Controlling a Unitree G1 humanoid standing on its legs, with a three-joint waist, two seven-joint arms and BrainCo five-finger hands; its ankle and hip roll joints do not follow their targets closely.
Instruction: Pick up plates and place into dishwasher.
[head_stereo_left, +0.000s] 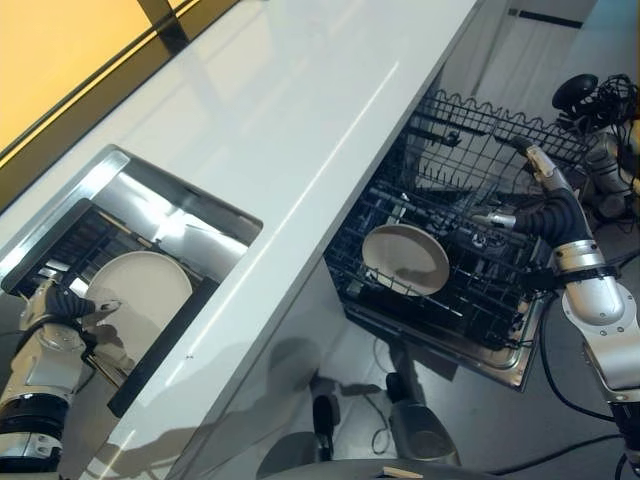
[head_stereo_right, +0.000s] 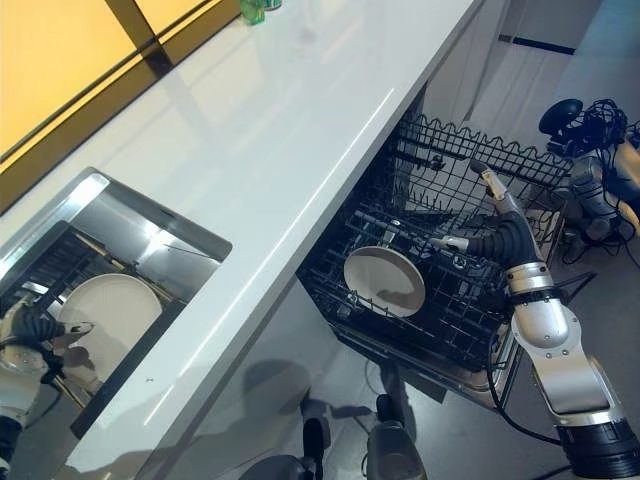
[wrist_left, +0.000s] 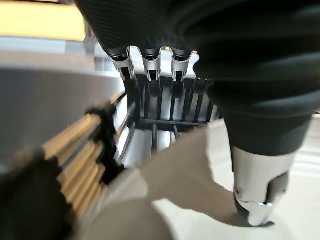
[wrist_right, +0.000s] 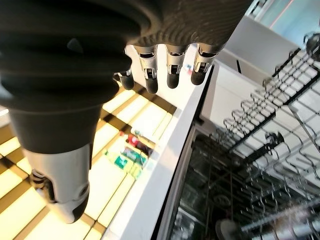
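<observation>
**One plate racked, one plate under the thumb**

Fingers on the left hand (head_stereo_left: 62, 305) reach down past the far rim of the plate in the sink (head_stereo_left: 140, 290), and the thumb (wrist_left: 257, 192) is over its pale face, but that plate is not yet pinched at its edge. It leans in the sink (head_stereo_left: 105, 172), set into the long white counter (head_stereo_left: 300, 150), with a dark slatted rack (wrist_left: 160, 107) just beyond the fingers.

Over on the other side, the right hand (head_stereo_left: 545, 195) hangs above the pulled-out dishwasher rack (head_stereo_left: 470, 150), fingers (wrist_right: 172, 67) straight and slightly apart, thumb out to the side, gripping nothing at all. The hand is clear of the wires, with its fingers pointing toward the back of the rack.

Below it, a second plate (head_stereo_left: 405, 258) sits tilted among the black tines at the front of the dishwasher rack, apart from the hand.
</observation>
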